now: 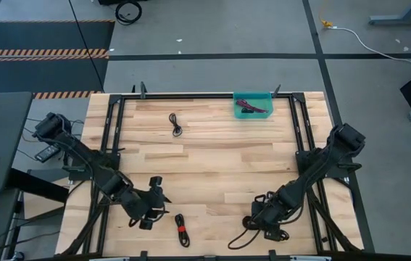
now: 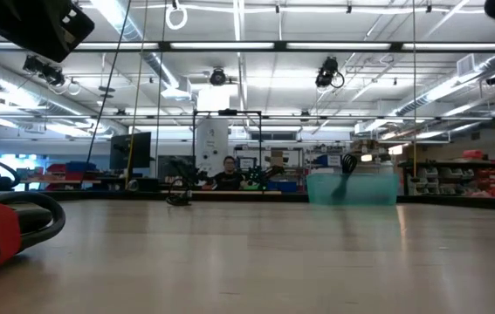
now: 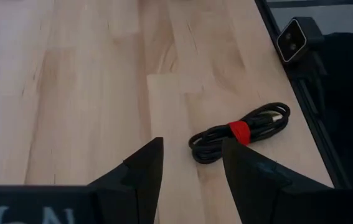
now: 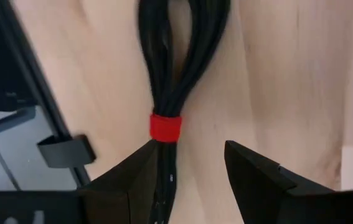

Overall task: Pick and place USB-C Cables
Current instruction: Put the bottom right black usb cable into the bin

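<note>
My right gripper (image 4: 188, 171) hangs open just above a red-tied black cable bundle (image 4: 167, 93), holding nothing, while my left gripper (image 3: 192, 168) waits open near another bundle (image 3: 238, 132).

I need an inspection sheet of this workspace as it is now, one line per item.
Surface: wooden table, mostly bare.
Job's things: black cable with red tie near the front edge; another at the right gripper; a bare one farther back; some in the teal bin.
Clutter: nothing seen.
Grippers: left gripper open, beside the first cable; right gripper open over the second.
Cables: white cable on the floor.
Surroundings: workshop, a person far behind.
</note>
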Robot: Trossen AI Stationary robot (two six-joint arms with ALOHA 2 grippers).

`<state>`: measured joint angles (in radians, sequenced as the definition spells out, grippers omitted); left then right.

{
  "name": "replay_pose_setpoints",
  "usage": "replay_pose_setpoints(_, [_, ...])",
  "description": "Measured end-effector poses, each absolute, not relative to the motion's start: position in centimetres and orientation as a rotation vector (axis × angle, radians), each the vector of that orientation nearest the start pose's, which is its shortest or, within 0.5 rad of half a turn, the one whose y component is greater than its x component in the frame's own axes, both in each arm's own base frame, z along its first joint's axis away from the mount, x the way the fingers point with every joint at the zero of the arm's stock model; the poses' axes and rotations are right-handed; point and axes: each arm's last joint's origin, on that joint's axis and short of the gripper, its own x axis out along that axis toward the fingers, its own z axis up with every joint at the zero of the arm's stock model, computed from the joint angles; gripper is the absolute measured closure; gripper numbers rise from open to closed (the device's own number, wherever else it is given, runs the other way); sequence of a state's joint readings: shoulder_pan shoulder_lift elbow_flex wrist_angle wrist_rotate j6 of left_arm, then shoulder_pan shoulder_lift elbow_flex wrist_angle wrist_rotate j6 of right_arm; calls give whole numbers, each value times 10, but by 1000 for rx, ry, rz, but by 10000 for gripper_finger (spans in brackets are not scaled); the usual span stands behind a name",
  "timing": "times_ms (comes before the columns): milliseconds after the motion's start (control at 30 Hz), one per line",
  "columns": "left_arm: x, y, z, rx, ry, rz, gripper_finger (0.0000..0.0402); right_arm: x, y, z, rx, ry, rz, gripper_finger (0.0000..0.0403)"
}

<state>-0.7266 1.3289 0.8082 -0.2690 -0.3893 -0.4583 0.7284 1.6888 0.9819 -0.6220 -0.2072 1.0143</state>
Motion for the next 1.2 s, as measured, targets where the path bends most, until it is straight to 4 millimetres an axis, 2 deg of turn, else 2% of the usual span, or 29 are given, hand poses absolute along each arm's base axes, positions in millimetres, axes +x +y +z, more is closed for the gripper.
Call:
replay_pose_setpoints(233, [206,-168,223,-19,722,-156,230,216,208,151,499,1617,-15,210])
replay_pose_setpoints(533, [206,-168,223,-18,718,-149,230,210,217,151,551,1625,-40,219])
replay_pose_setpoints(833, [206,-168,223,-24,716,-144,230,212,233,169,592,1605,-1,220])
replay_pose_setpoints(1033, [206,-168,223,-36,717,-141,230,196,227,166,497,1696,-122,220])
replay_pose_setpoints(1200, [205,-168,222,-28,730,-137,230,196,229,165,481,1667,-123,220])
